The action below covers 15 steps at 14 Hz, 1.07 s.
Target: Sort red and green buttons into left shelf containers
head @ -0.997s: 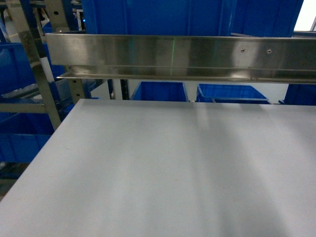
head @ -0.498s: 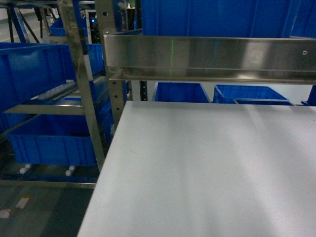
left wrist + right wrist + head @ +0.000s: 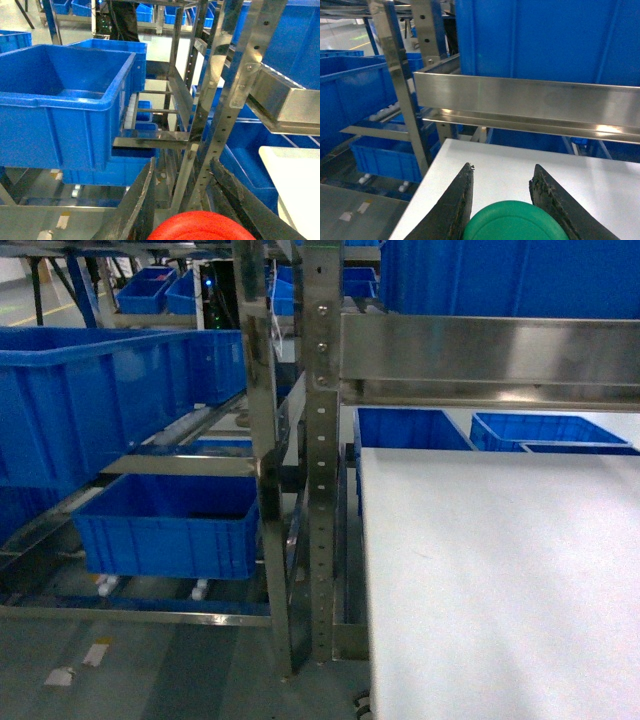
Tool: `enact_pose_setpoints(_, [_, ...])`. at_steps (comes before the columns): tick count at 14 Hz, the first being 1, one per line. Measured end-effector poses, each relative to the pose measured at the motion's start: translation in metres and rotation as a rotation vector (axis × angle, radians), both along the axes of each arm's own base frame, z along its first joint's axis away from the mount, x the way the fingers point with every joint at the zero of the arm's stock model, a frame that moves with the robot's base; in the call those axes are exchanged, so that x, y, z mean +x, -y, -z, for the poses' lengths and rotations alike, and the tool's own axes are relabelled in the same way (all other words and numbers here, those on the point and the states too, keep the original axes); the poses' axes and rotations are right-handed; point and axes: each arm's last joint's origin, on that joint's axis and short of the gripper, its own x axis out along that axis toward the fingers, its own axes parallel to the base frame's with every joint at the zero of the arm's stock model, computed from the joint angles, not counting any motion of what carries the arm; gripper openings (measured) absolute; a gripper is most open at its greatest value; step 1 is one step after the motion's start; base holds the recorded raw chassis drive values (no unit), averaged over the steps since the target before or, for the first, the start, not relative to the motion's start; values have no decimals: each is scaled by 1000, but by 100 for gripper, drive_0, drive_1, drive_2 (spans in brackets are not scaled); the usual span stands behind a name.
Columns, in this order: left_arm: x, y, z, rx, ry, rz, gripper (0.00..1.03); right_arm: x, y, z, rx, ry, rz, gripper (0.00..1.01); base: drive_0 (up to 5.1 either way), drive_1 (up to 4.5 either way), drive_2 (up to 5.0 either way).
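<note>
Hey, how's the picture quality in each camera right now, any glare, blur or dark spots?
Head view: dim and slightly soft, glare on the steel crossbar, white table evenly lit. Left wrist view: sharp on the blue bin, red button cropped and blurred at the bottom edge. Right wrist view: bright streaks on the steel rail, green button soft up close.

White tabletop (image 3: 500, 580) (smooth, bare) beside grey floor (image 3: 130, 670)

Your head view has swung left: the white table (image 3: 500, 580), which filled the picture a second ago, now sits only at the right. The left shelf (image 3: 320, 440) posts have come to the middle, and blue containers (image 3: 165, 525) and floor now show at left.
</note>
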Motion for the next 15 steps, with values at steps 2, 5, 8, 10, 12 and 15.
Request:
enact_pose_setpoints(2, [0, 0, 0, 0, 0, 1, 30, 0, 0, 0, 0, 0, -1, 32, -484, 256, 256])
enact_pose_setpoints(5, [0, 0, 0, 0, 0, 0, 30, 0, 0, 0, 0, -1, -1, 32, -484, 256, 256])
enact_pose_setpoints(8, [0, 0, 0, 0, 0, 0, 30, 0, 0, 0, 0, 1, 0, 32, -489, 252, 252])
enact_pose_setpoints(10, [0, 0, 0, 0, -2, 0, 30, 0, 0, 0, 0, -1, -1, 32, -497, 244, 244])
enact_pose_setpoints(12, [0, 0, 1, 0, -7, 1, 30, 0, 0, 0, 0, -1, -2, 32, -497, 244, 244])
enact_pose_setpoints(15, [0, 0, 0, 0, -2, 1, 30, 0, 0, 0, 0, 2, -2, 32, -497, 244, 244])
